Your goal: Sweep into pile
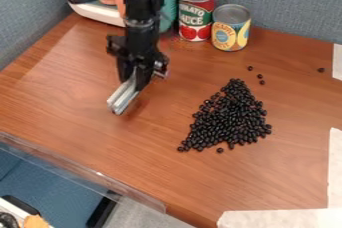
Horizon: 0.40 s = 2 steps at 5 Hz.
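Note:
My gripper (127, 97) hangs over the left-middle part of the brown desk, with light grey, flat-looking pieces at its lower end. Whether it is open or shut is hard to make out. To its right, separated by a stretch of desk, black beans (230, 117) lie heaped in a roughly triangular pile, narrow at the top and wider below. A few loose beans (260, 76) lie just above the pile, and a single bean (320, 70) sits farther off near the right edge.
Two cans, one red and green (196, 12) and one yellow (231, 28), stand at the back against a blue-grey partition (287, 2). White paper (280, 219) lies along the right and lower right. A clear plastic strip (80, 169) borders the desk's front-left edge.

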Each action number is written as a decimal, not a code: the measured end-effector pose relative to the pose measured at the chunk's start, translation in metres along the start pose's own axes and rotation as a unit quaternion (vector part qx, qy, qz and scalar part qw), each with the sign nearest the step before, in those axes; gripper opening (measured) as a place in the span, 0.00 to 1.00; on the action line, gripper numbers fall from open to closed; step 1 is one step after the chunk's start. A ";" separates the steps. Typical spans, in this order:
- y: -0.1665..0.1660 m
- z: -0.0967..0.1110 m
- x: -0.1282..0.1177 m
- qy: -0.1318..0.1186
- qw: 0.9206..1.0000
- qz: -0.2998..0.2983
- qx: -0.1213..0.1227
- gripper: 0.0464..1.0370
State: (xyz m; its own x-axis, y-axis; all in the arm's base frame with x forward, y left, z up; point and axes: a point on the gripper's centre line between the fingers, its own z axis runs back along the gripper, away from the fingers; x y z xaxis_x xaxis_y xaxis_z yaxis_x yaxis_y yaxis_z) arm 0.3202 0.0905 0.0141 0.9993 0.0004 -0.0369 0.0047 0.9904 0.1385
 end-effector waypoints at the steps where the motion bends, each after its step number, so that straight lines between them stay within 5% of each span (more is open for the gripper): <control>1: 0.016 -0.014 0.002 0.011 1.000 0.025 -0.002 0.31; 2: 0.019 -0.014 0.004 0.013 1.000 0.027 -0.006 0.38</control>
State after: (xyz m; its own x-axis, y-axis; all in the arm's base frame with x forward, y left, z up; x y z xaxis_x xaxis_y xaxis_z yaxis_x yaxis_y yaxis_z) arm 0.3238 0.1112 0.0026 0.9969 0.0566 -0.0549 -0.0491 0.9904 0.1293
